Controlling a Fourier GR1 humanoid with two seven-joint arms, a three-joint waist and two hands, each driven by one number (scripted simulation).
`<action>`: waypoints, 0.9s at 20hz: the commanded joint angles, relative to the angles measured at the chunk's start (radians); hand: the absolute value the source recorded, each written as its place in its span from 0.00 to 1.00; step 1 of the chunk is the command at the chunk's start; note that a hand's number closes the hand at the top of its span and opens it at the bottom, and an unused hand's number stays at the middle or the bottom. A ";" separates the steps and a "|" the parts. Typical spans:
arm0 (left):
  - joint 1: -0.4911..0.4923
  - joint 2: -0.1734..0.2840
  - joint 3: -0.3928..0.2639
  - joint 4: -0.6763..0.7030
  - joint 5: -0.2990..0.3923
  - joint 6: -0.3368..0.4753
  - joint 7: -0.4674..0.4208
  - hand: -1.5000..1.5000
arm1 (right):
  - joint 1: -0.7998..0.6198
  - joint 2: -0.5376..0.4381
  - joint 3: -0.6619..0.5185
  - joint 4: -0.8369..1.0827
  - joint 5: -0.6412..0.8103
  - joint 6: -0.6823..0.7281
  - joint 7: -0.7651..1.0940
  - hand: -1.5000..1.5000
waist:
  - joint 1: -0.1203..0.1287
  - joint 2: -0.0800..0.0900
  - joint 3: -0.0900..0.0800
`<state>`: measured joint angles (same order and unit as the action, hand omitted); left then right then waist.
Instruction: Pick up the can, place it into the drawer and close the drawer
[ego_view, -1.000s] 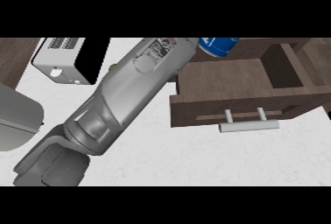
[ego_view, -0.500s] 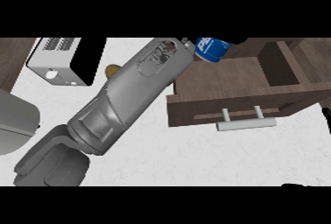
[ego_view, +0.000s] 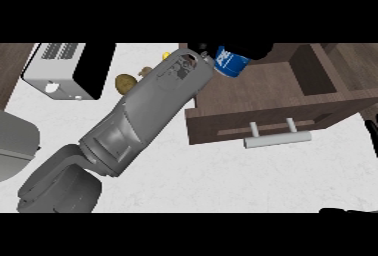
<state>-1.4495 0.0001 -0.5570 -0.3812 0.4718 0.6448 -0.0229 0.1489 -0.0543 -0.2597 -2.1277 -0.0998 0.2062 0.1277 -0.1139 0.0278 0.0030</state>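
The blue can (ego_view: 229, 61), a smooth cylinder with white lettering, hangs tilted over the back of the open drawer (ego_view: 251, 100), a dark wood-grain box with a pale bar handle (ego_view: 277, 138). The left hand (ego_view: 201, 48), black at the end of a long matte grey forearm, has its fingers wrapped round the can. On the speckled white desk (ego_view: 221, 175) sit a boxy toaster (ego_view: 63, 70) and a lumpy brown potato (ego_view: 127, 83).

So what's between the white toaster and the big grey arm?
In the head view, a small brownish, potato-like lump lies on the white counter between the white toaster and the grey forearm.
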 joint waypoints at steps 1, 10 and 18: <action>0.002 0.000 -0.040 0.023 0.013 0.014 -0.007 1.00 | 0.014 0.026 0.033 0.014 0.030 0.002 -0.038 0.00 | -0.012 0.003 0.001; 0.014 0.000 -0.077 0.013 0.062 0.105 -0.004 0.00 | -0.076 -0.018 -0.009 0.036 0.020 -0.024 0.009 0.00 | -0.011 0.004 0.000; 0.038 0.000 -0.052 0.022 0.121 0.127 -0.067 0.00 | -0.053 -0.025 0.018 -0.047 0.059 -0.019 0.018 0.00 | -0.014 0.006 -0.001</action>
<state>-1.4173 0.0001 -0.6264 -0.3602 0.5611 0.7720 -0.0650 0.1059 -0.0591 -0.2328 -2.1603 -0.0615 0.1855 0.1564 -0.1304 0.0322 0.0023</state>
